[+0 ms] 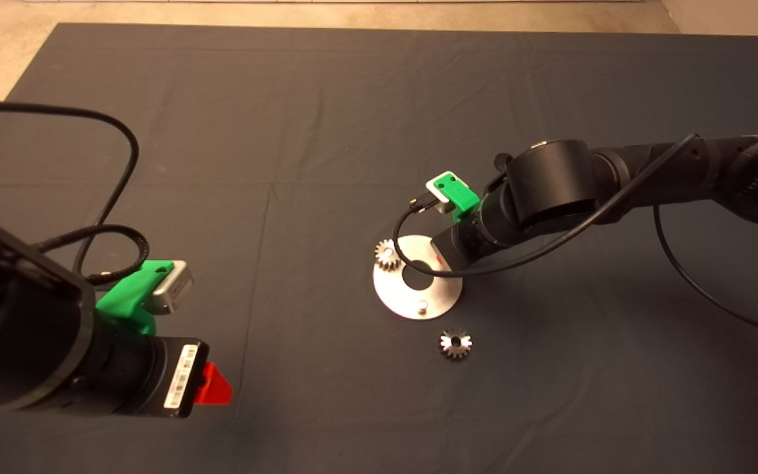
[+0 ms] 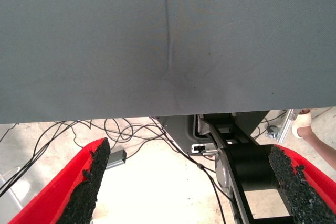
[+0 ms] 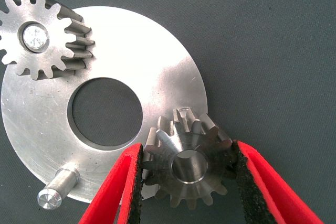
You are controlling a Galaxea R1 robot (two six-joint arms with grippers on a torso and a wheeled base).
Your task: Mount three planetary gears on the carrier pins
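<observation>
L gripper (image 1: 211, 388) waits at lower left, fingers apart, holding nothing. At centre, one gear (image 1: 387, 254) already sits on its pin at the carrier disc (image 1: 431, 303) rim; one bare pin (image 1: 422, 305) stands in front. R gripper (image 3: 188, 182) pinches a 2nd gear (image 3: 190, 166) over the disc's right rim, prob. over the hidden 3rd pin. 3rd gear (image 1: 455, 343) lies on the mat (image 1: 287, 131), lower centre.

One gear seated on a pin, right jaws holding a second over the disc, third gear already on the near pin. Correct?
Not quite. The third gear lies loose on the mat beside the disc; the head view shows the near pin bare. The rest holds: one gear is seated, and the right gripper holds a second gear over the disc.
</observation>
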